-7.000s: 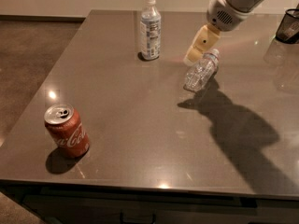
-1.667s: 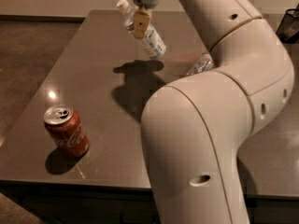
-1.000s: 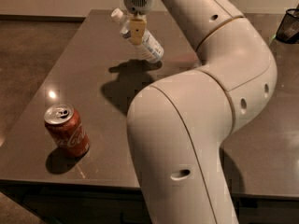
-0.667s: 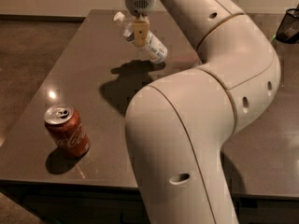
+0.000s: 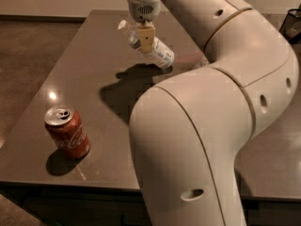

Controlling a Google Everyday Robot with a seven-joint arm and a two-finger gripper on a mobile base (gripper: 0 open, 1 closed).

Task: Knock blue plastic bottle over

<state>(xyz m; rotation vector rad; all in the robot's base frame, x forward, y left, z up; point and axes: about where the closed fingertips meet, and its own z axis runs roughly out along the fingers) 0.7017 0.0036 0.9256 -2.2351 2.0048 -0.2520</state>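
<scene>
Nearest the camera, the bulky cream-white robot arm (image 5: pixel 211 126) fills the lower right and centre of the frame, bending up toward the top. At lower left a red aluminium cola can (image 5: pixel 67 138) stands upright on the grey-brown desk (image 5: pixel 94 55), opened, well apart from everything else.

Farther back, at upper centre, the blue-labelled clear plastic bottle (image 5: pixel 160 55) is steeply tilted. Its white cap points to the upper left and its base to the lower right, above a dark shadow on the desk. Whether the base touches the surface cannot be told. The tool (image 5: pixel 146 40) hangs down from the top edge, right against the upper half of the bottle. A tan pad overlaps the label, but whether the tool is apart, together or clamped on the bottle cannot be told.

The bottle looks light and thin-walled, likely to flex under pressure, with a smooth label that would slip. Being round, it would probably roll once it is down. For tipping, contact high up near the shoulder seems best, with a sideways push rather than a firm hold.

At the far upper right edge sits a black mesh object (image 5: pixel 294 25).
</scene>
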